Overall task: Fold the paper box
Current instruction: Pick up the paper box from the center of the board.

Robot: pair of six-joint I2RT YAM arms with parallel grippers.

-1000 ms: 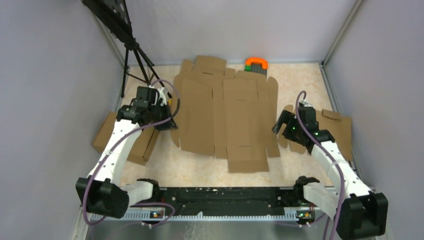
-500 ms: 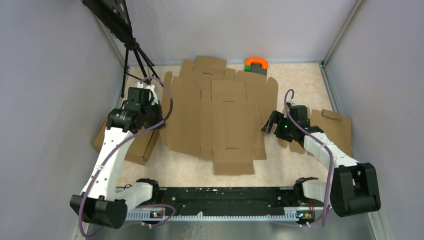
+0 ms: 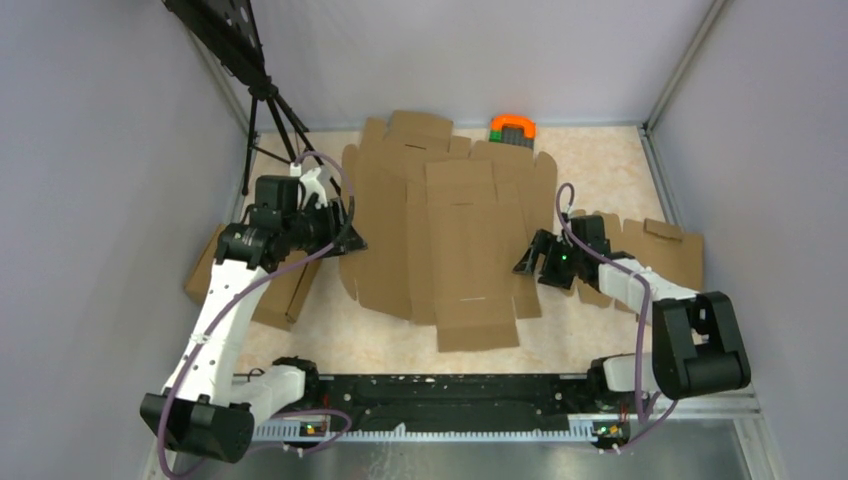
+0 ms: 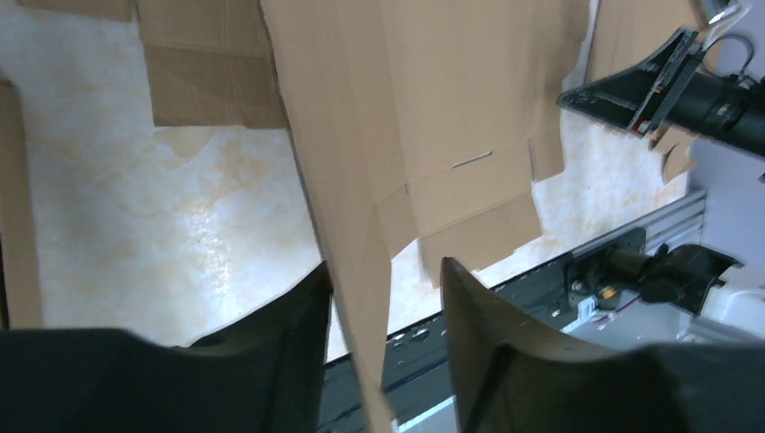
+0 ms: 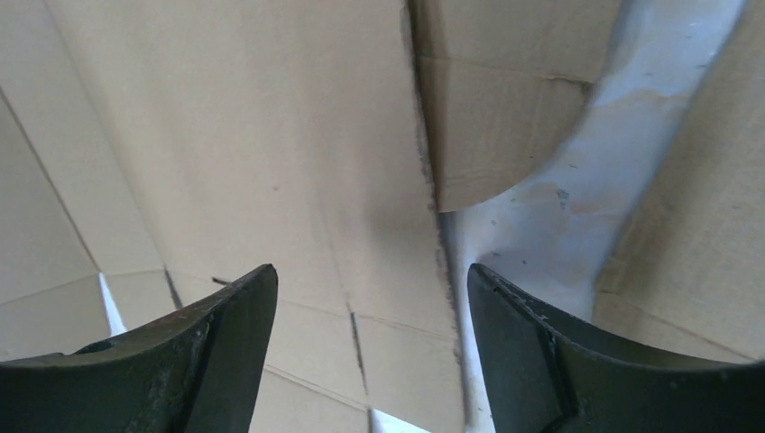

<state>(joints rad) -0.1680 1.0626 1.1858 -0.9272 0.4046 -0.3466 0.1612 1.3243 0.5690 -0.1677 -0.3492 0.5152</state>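
Note:
The paper box (image 3: 450,240) is a large brown die-cut sheet lying nearly flat in the middle of the table. Its left edge flap is raised. My left gripper (image 3: 345,235) is at that edge, open. In the left wrist view the flap of the paper box (image 4: 433,90) runs between the fingers of the left gripper (image 4: 383,280), close to the left finger and apart from the right one. My right gripper (image 3: 525,262) is open at the sheet's right edge. In the right wrist view the right gripper (image 5: 370,280) straddles the edge of the paper box (image 5: 225,135).
A smaller cardboard slab (image 3: 255,285) lies under the left arm. More cardboard (image 3: 670,260) lies at the right, and another piece (image 3: 420,125) at the back. An orange and green object (image 3: 513,127) sits by the back wall. A tripod (image 3: 270,110) stands back left.
The left gripper was shut on the sheet's left edge and dragged it left; its jaws now stand apart. The right gripper has moved left to the sheet's right edge.

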